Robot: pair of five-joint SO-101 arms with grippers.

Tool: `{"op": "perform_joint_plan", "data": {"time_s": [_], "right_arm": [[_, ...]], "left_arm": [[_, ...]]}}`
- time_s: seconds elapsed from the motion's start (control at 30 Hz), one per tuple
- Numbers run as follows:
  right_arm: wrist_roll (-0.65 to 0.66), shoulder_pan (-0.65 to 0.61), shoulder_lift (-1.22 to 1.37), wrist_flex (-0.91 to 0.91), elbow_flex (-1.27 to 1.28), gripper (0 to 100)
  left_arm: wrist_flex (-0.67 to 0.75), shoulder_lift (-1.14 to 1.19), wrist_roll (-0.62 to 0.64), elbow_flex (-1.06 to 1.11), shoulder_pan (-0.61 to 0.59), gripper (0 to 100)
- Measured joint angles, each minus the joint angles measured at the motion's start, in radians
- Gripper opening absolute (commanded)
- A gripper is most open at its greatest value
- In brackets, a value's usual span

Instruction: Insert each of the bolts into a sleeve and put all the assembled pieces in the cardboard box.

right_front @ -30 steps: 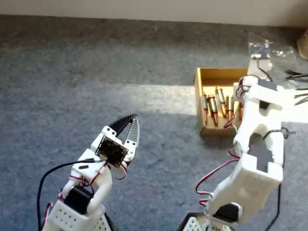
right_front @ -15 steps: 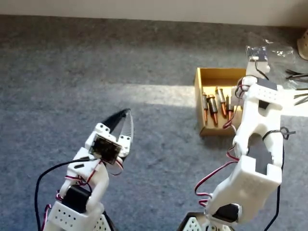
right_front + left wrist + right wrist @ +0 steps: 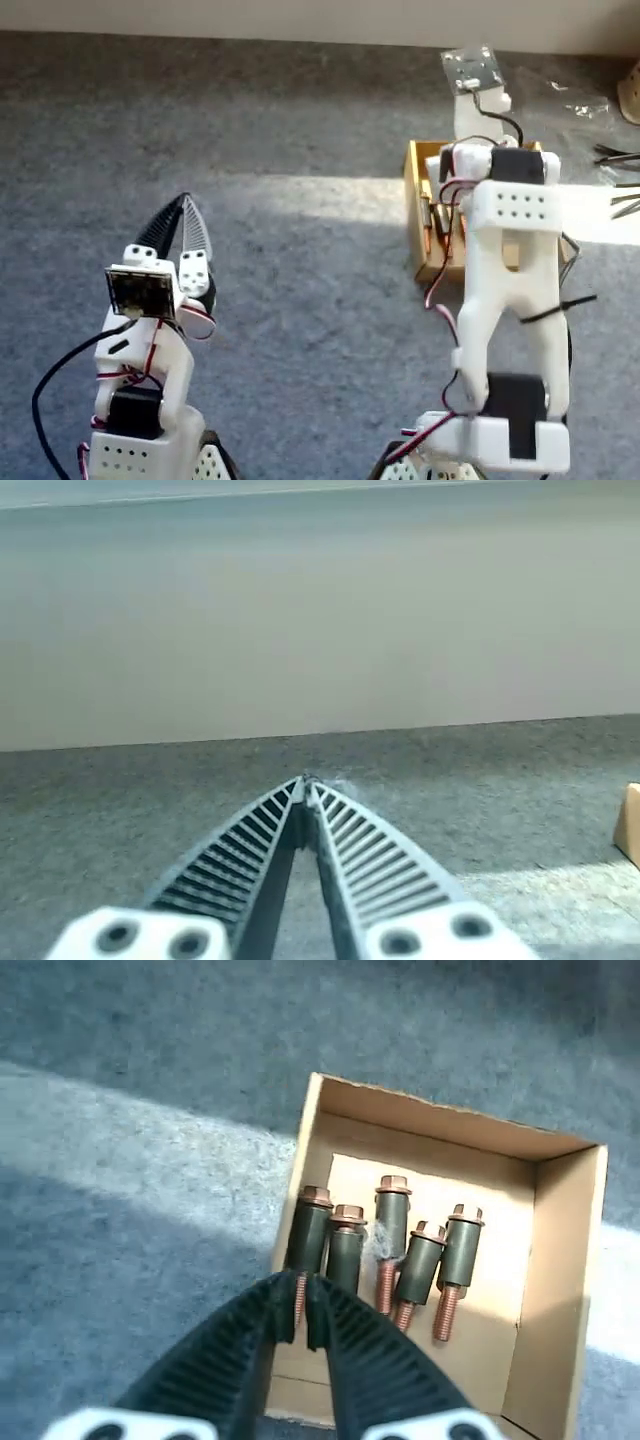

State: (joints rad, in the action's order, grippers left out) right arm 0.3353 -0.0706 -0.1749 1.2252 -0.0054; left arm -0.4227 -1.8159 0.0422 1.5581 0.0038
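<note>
**Both claws closed, five sleeved bolts lying in the box**

Nearest on the left, my left arm stands up from the near edge of the grey tabletop (image 3: 330, 300). Its claw (image 3: 186, 206) (image 3: 305, 780) points toward the far wall. The tips are pressed together with nothing between them. It sits over bare grey surface, well apart from the box.

On the right, my other arm stretches from the near edge out over the cardboard box (image 3: 412, 215) (image 3: 556, 1290) and hides much of it in the high view. My right claw (image 3: 298, 1310) hangs over the left side of the box. Its fingers are all but together, with only a thin slit between them, and they grip nothing. The tips line up with the shank end of the leftmost piece. I cannot tell whether they touch it.

The box sits on the right of the tabletop, toward the far side, where a band of sunlight crosses. On its floor lie five assembled pieces (image 3: 392, 1222) side by side. Each is a copper bolt pushed through a dark olive sleeve. The heads point toward the far wall of the box, and the bare shanks stick out at the near ends.

Beyond the box, at the far right, lies a clear plastic bag (image 3: 578, 102). Past the tabletop's far edge rises a pale wall (image 3: 320, 610).
</note>
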Motion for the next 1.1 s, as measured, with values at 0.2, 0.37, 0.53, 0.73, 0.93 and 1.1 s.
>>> {"op": "perform_joint_plan", "data": {"time_s": [0.2,0.37,0.53,0.73,0.93,1.1], "right_arm": [[0.0,-0.052,-0.226,0.087,0.0,0.4],[0.0,-0.058,-0.341,0.115,0.023,0.4],[-0.014,-0.075,-0.489,0.114,0.114,0.4],[-0.023,-0.08,-0.727,0.066,0.311,0.4],[-0.023,-0.08,-0.939,-0.049,0.58,0.4],[-0.04,-0.133,-1.057,-0.064,0.715,0.4]], "left_arm": [[-0.043,0.0,0.0,-0.023,-0.031,1],[-0.043,0.0,-0.012,-0.023,-0.032,1],[-0.043,0.0,-0.077,-0.023,-0.031,1],[-0.044,0.0,-0.084,-0.023,-0.032,1],[-0.15,-0.002,-0.084,-0.104,-0.098,1],[-0.222,-0.002,-0.084,-0.153,-0.112,1]]}}
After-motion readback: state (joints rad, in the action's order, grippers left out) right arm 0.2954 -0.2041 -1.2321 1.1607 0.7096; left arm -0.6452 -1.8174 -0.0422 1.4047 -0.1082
